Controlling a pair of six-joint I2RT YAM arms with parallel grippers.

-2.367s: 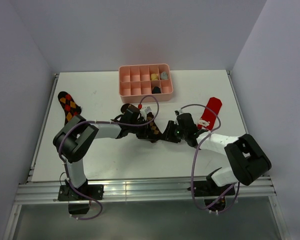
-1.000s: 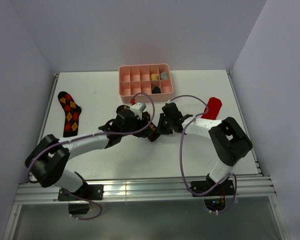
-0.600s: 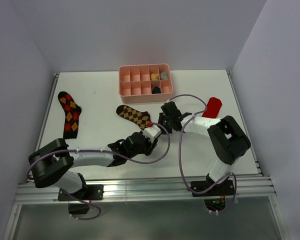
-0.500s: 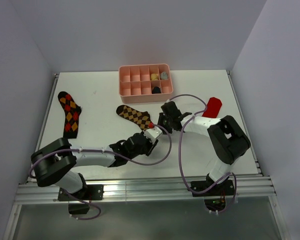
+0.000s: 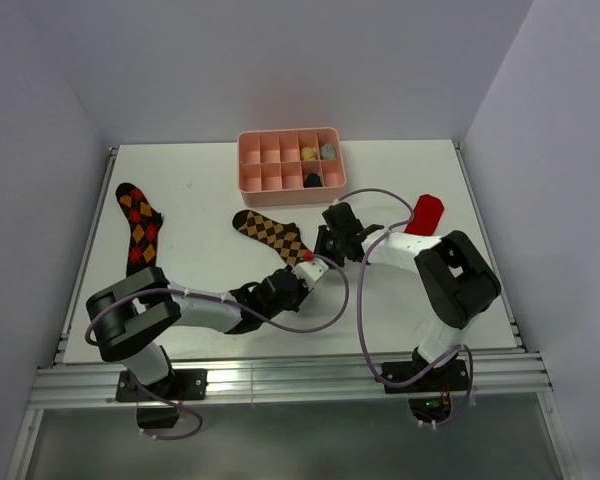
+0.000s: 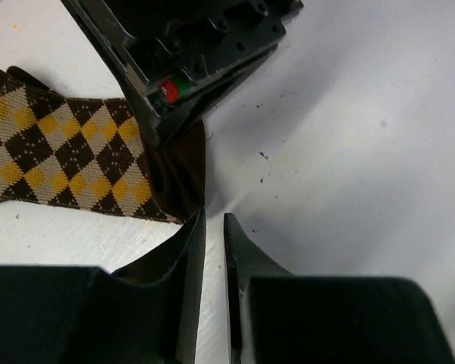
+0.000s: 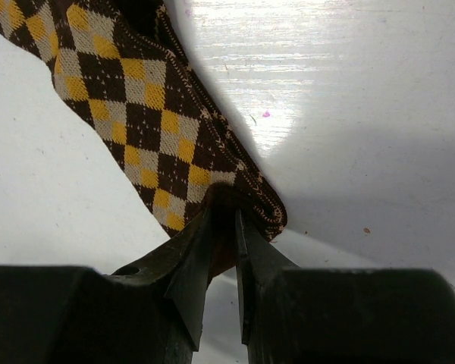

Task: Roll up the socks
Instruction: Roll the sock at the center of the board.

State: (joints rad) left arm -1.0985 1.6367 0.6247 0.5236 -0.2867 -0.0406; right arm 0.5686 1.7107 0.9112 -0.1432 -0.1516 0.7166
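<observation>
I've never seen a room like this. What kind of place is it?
Probably a robot test lab, not a home: a left arm and right arm bolted to a metal rail, a white table boxed in by plain walls, and a tan argyle sock to practise on.

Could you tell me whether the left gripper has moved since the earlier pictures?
Yes. In the top view the left gripper has turned since earlier; its fingertips are still in much the same spot, near the middle of the table.

Knit cloth tan argyle sock (image 7: 136,129), glossy table (image 7: 349,91), matt blk plastic right hand (image 7: 224,227)
</observation>
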